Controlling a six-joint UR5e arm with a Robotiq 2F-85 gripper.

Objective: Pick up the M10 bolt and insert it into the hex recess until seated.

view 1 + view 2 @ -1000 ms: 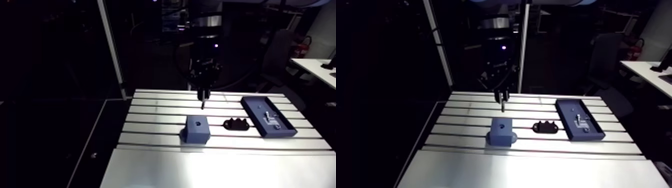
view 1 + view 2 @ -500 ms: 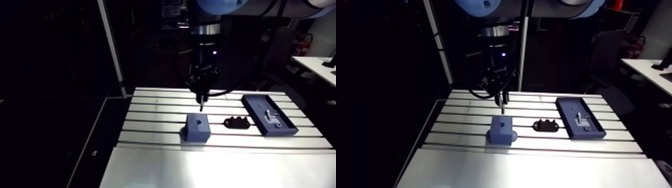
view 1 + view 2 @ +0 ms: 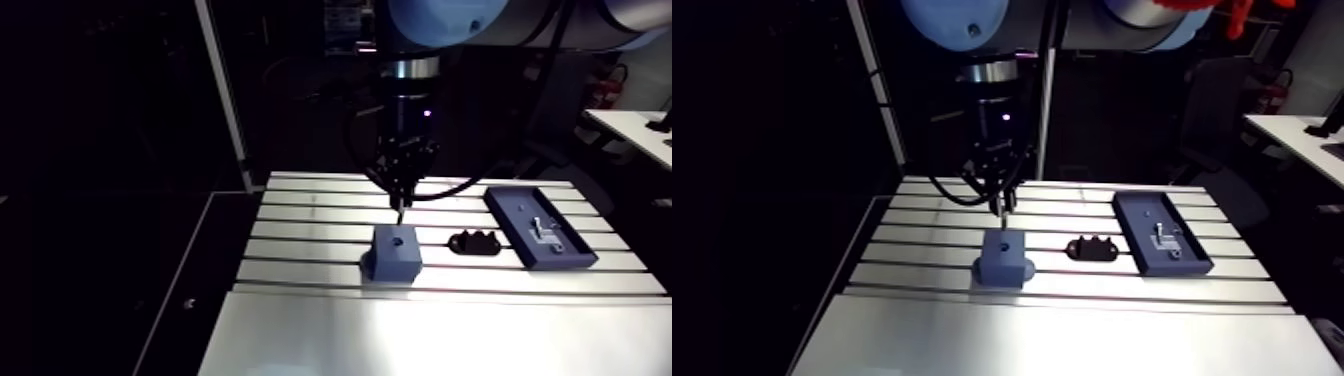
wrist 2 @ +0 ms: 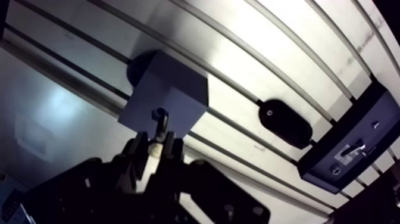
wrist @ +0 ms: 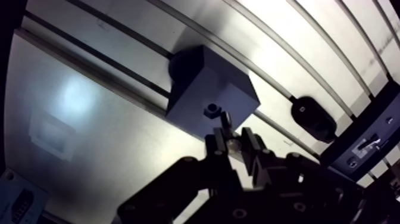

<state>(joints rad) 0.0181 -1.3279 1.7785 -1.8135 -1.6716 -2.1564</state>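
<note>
A dark blue block (image 3: 394, 251) stands on the slotted table (image 3: 310, 215), with a small hex recess (image 5: 211, 110) in its top face. My gripper (image 5: 233, 140) hangs just above the block, shut on the M10 bolt (image 5: 225, 123). The bolt's shank points down from between the fingers. In the wrist view its tip sits close beside the recess. In the arm view the bolt (image 3: 400, 210) ends a little above the block's top.
A small black oblong part (image 3: 475, 243) lies on the table right of the block. Further right is a dark blue tray (image 3: 540, 227) holding a small metal piece (image 3: 543, 230). A smooth plate (image 3: 430, 335) forms the table's near edge.
The gripper with the bolt has drifted nearer to the block, and now hangs over its top face. The arm view has shifted slightly with the arm.
</note>
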